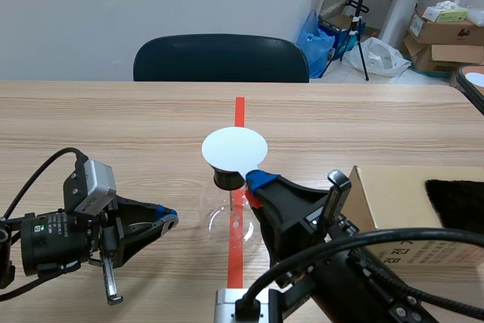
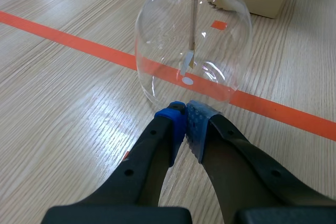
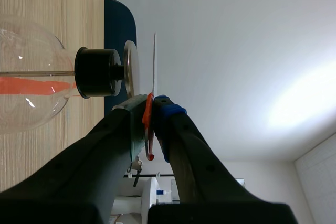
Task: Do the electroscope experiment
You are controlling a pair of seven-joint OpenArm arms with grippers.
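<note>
The electroscope is a round glass flask (image 1: 227, 221) with a black stopper (image 1: 227, 179), standing on the red tape line at mid table. A thin white disc (image 1: 234, 147) with a red handle hovers just above its metal top plate (image 3: 131, 69). My right gripper (image 1: 253, 183) is shut on that handle (image 3: 149, 129), holding the disc edge (image 3: 155, 66) a small gap from the plate. My left gripper (image 2: 185, 114) is shut on nothing, low on the table, its tips just short of the flask (image 2: 193, 40). Inside hang a rod (image 2: 194, 19) and a foil leaf (image 2: 187, 64).
A cardboard box (image 1: 401, 194) with a black furry cloth (image 1: 457, 202) on it stands at the right, close behind my right arm. A dark chair (image 1: 221, 58) is pushed against the table's far edge. Bare wood lies to the left.
</note>
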